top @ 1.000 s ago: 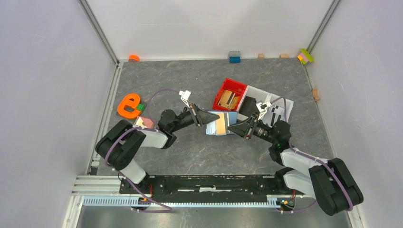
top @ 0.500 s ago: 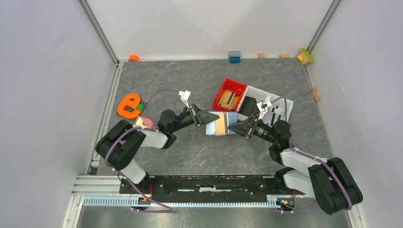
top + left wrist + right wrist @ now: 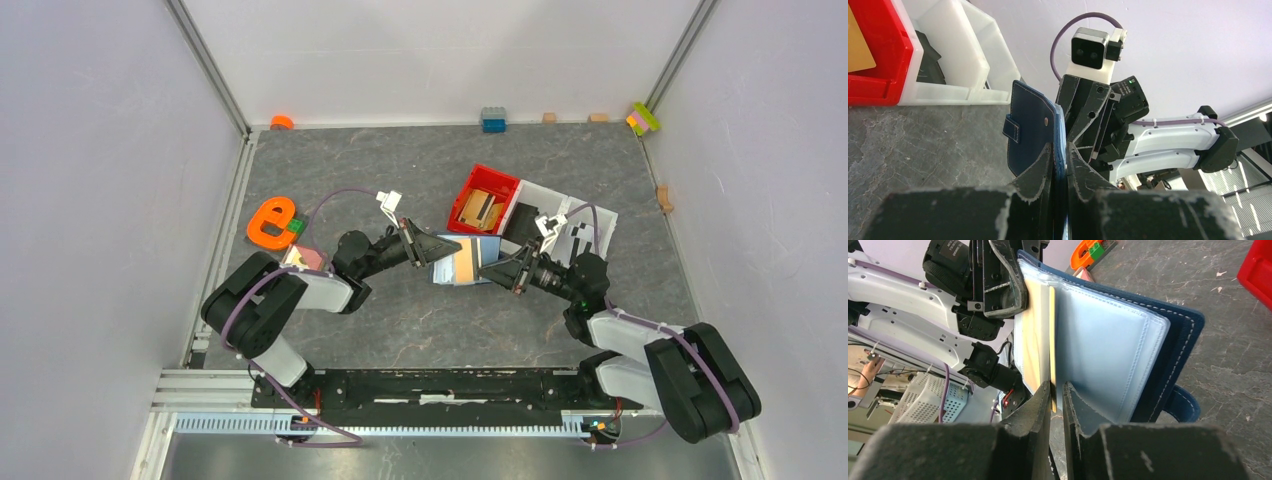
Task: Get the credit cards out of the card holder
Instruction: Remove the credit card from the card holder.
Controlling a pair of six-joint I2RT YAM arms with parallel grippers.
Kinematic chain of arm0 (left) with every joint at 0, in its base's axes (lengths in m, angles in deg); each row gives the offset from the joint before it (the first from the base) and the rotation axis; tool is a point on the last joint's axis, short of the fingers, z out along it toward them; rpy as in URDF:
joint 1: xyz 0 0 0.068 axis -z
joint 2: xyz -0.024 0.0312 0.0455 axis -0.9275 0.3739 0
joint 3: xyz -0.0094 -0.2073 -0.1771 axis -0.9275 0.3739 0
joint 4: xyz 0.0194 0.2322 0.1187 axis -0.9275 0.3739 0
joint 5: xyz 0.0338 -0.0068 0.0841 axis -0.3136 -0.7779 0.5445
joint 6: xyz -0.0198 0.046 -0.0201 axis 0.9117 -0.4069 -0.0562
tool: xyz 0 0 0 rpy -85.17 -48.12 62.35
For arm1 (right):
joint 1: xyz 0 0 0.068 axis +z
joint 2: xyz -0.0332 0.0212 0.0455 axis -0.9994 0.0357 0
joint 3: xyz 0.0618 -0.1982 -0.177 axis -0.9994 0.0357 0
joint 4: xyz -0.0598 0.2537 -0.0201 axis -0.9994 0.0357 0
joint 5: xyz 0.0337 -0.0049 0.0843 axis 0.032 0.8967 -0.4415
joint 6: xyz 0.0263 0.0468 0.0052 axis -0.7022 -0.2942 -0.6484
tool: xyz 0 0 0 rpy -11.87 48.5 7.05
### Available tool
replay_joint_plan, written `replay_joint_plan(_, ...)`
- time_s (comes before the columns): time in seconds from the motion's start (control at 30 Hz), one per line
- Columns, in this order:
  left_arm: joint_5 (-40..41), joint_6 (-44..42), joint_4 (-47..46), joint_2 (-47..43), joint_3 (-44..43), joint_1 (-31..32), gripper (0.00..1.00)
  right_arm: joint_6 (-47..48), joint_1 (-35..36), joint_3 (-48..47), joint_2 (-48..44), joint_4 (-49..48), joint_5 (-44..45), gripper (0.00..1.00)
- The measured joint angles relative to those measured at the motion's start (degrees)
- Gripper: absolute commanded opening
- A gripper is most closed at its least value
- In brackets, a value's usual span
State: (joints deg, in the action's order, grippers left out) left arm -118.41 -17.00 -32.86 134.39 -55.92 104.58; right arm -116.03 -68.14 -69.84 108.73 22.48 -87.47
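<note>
Card holder (image 3: 1030, 125) clamped in left jaws, right jaws closing on credit card (image 3: 1051, 340).

Inspected grey marbled table (image 3: 400, 320). Found 1 red tray (image 3: 497, 175) on it; 1 white tray (image 3: 604, 222) touching red tray's right side; 1 orange letter (image 3: 270, 222) well left of red tray; 1 blue brick (image 3: 492, 119) beyond red tray.
</note>
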Motion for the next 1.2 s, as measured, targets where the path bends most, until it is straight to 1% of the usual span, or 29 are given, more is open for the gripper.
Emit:
replay_joint_plan(0.27, 0.0, 0.0, 0.1, 0.0, 0.0, 0.7, 0.02, 0.0, 1.2, -0.2, 0.2, -0.3, -0.4, 0.17)
replay_joint_plan(0.37, 0.1, 0.0, 0.2, 0.0, 0.0, 0.9, 0.02, 0.0, 1.2, -0.2, 0.2, -0.3, -0.9, 0.02)
replay_joint_plan(0.4, 0.1, -0.1, 0.3, 0.0, 0.0, 0.9, 0.04, 0.1, 1.2, -0.2, 0.2, -0.3, -1.0, 0.00)
replay_joint_plan(0.43, 0.1, -0.1, 0.3, 0.0, 0.0, 0.8, 0.08, 0.1, 1.2, -0.2, 0.2, -0.3, -1.1, 0.00)
replay_joint_plan(0.47, 0.2, -0.1, 0.4, 0.0, 0.0, 0.8, 0.16, 0.0, 1.2, -0.2, 0.2, -0.3, -1.2, 0.00)
replay_joint_plan(0.5, 0.2, -0.1, 0.4, 0.0, 0.0, 0.8, 0.21, 0.0, 1.2, -0.2, 0.1, -0.3, -1.2, 0.00)
replay_joint_plan(0.7, 0.1, 0.0, 0.4, 0.0, 0.0, 0.9, 0.30, 0.0, 0.9, -0.2, -0.7, 0.3, -1.0, 0.00)
replay_joint_plan(0.73, 0.1, 0.0, 0.4, 0.0, 0.0, 0.9, 0.29, 0.0, 0.7, -0.2, -0.7, 0.3, -1.0, 0.00)
replay_joint_plan(0.83, 0.1, -0.1, 0.4, 0.0, 0.0, 0.9, 0.16, -0.3, 0.3, -0.2, -0.7, 0.1, -1.1, 0.00)
replay_joint_plan(0.93, 0.2, -0.1, 0.5, 0.0, 0.0, 0.8, 0.04, -1.2, 0.0, -0.1, -0.7, -0.8, -1.4, 0.00)
replay_joint_plan(1.0, 0.3, -0.2, 0.5, 0.0, -0.1, 0.8, 0.02, -1.9, -0.3, 0.0, -0.7, -1.3, -1.6, 0.00)
replay_joint_plan(1.2, 0.1, -0.1, 0.4, 0.0, -0.1, 0.8, 0.02, -3.3, -1.6, 1.0, -0.7, -3.1, -1.7, 0.00)
